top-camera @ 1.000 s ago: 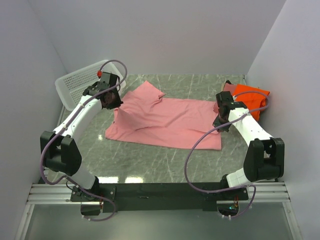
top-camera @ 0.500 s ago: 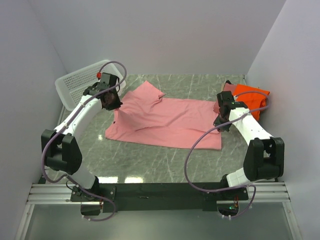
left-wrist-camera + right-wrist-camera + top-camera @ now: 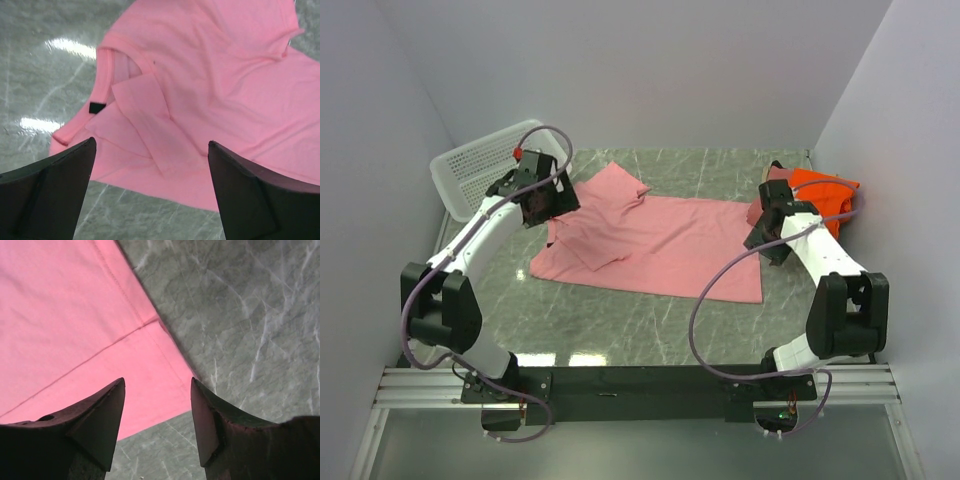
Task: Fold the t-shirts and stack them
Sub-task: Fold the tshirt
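A light pink t-shirt [image 3: 655,240] lies spread on the grey marble table [image 3: 650,320], its left part folded over near the collar [image 3: 106,75]. My left gripper [image 3: 548,203] hovers open above that folded left end; in the left wrist view the pink t-shirt [image 3: 210,90] lies loose below the spread fingers [image 3: 55,190]. My right gripper [image 3: 767,243] is open over the shirt's right hem corner [image 3: 165,385], holding nothing. A bright orange t-shirt [image 3: 825,197] lies on a dusty rose one [image 3: 777,176] at the back right.
A white perforated basket [image 3: 475,172] stands at the back left, close behind the left arm. Walls close in the table on the left, back and right. Bare marble runs along the near side in front of the shirt.
Both grippers have opened and let go of the pink t-shirt. Its lifted left end has dropped flat into a fold, and the left gripper has stayed at about the same height.
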`<state>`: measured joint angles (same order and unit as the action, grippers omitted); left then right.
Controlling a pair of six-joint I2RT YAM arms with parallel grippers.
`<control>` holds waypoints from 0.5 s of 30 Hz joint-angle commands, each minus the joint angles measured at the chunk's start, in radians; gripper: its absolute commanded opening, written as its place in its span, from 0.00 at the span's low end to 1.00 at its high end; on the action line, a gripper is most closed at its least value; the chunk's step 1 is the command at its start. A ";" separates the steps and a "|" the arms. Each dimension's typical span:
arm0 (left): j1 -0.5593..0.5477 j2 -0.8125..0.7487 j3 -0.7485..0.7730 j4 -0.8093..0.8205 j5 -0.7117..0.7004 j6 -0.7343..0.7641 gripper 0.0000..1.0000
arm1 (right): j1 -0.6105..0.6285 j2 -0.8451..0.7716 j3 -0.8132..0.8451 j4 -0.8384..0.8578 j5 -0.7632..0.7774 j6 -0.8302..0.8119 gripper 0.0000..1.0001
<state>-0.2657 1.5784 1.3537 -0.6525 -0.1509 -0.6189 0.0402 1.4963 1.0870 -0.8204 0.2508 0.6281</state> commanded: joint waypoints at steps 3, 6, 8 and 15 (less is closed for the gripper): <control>0.003 -0.086 -0.191 0.103 0.117 -0.039 0.99 | -0.002 -0.057 -0.059 0.061 -0.093 -0.044 0.60; 0.003 -0.086 -0.284 0.158 0.143 -0.054 0.99 | 0.009 -0.067 -0.110 0.104 -0.179 -0.056 0.58; 0.003 -0.081 -0.326 0.200 0.168 -0.058 0.99 | 0.024 -0.070 -0.133 0.130 -0.237 -0.062 0.57; 0.003 -0.074 -0.465 0.349 0.209 -0.070 0.99 | 0.047 -0.001 -0.145 0.164 -0.332 -0.088 0.57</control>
<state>-0.2649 1.5101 0.9306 -0.4248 0.0170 -0.6743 0.0788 1.4715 0.9421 -0.7094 -0.0147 0.5671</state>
